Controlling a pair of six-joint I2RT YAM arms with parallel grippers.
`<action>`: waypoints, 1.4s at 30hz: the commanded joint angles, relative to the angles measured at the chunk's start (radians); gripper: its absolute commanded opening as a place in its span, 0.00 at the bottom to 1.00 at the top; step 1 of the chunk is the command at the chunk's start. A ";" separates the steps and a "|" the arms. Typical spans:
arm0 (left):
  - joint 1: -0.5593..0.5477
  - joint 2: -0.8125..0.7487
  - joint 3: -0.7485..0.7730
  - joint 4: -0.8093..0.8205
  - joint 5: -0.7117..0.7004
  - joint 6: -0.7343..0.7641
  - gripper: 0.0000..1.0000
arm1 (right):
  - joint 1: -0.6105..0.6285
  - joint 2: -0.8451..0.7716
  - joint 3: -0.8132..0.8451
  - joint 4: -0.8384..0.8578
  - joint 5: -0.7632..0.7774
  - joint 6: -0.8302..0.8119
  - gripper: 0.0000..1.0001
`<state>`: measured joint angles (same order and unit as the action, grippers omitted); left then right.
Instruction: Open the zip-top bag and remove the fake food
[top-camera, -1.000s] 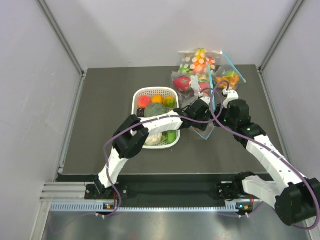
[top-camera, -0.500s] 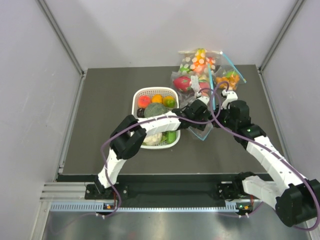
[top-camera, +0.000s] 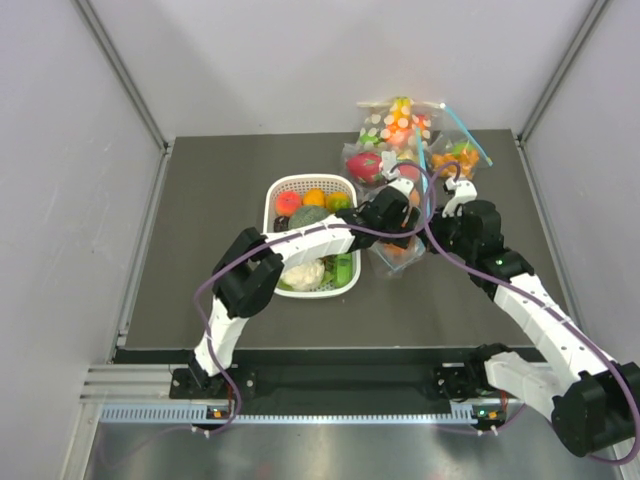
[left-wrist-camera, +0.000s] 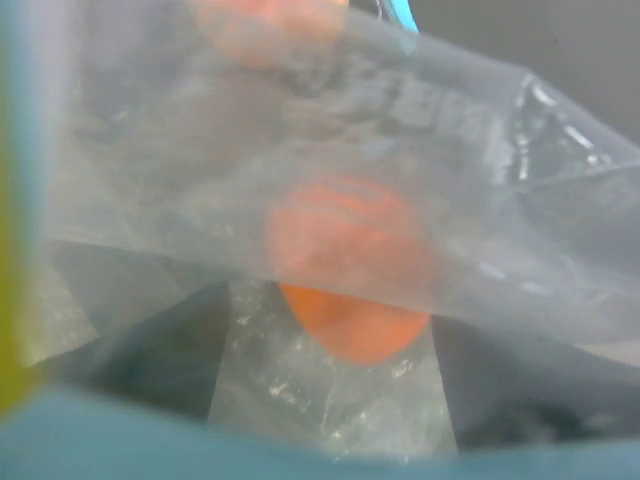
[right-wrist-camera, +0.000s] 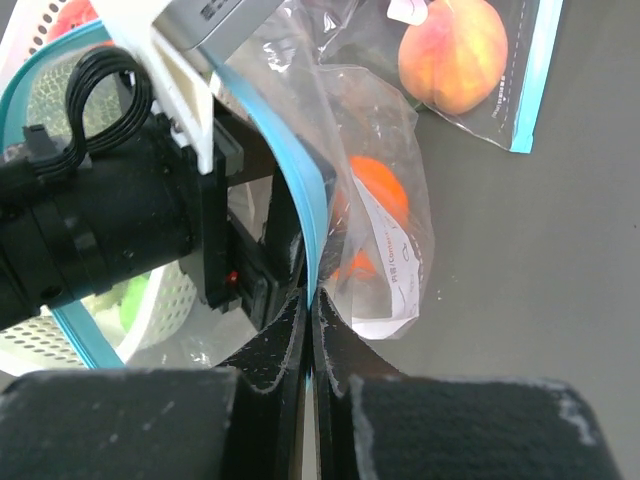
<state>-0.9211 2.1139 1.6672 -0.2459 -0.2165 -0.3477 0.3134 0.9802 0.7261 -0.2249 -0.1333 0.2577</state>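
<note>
The zip-top bag (top-camera: 394, 256) stands just right of the basket, clear plastic with a light-blue zip strip (right-wrist-camera: 300, 190) curving round its open mouth. My right gripper (right-wrist-camera: 313, 300) is shut on that strip and holds one lip up. My left gripper (top-camera: 399, 226) reaches in through the mouth. In the left wrist view its dark fingers (left-wrist-camera: 150, 350) stand apart, open, with plastic all round. A round orange fruit (left-wrist-camera: 350, 300), the fake food, lies just ahead between the fingertips, untouched as far as I can tell. The same fruit (right-wrist-camera: 375, 190) shows through the bag wall.
A white basket (top-camera: 272, 192) holding several toy fruits and vegetables sits under the left arm. Behind the bag lie other clear bags: one with a pink dragon fruit (top-camera: 365, 165), one with orange pieces (top-camera: 456, 158), one with a peach (right-wrist-camera: 452, 52).
The left gripper has risen a little and its fingers have spread wider. The bag has bunched up around it. The right gripper has kept its hold.
</note>
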 joint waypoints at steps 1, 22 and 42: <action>0.016 0.018 0.055 0.068 0.000 0.004 0.84 | 0.012 -0.021 0.009 0.015 -0.006 -0.005 0.00; 0.016 0.106 0.091 0.059 0.077 0.016 0.27 | 0.009 -0.009 0.003 0.018 -0.015 -0.005 0.00; -0.016 -0.039 -0.041 -0.059 0.018 0.076 0.75 | 0.010 0.009 -0.002 0.027 -0.022 -0.001 0.00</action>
<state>-0.9321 2.1311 1.6482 -0.2695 -0.2066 -0.2810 0.3134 0.9859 0.7261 -0.2310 -0.1425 0.2569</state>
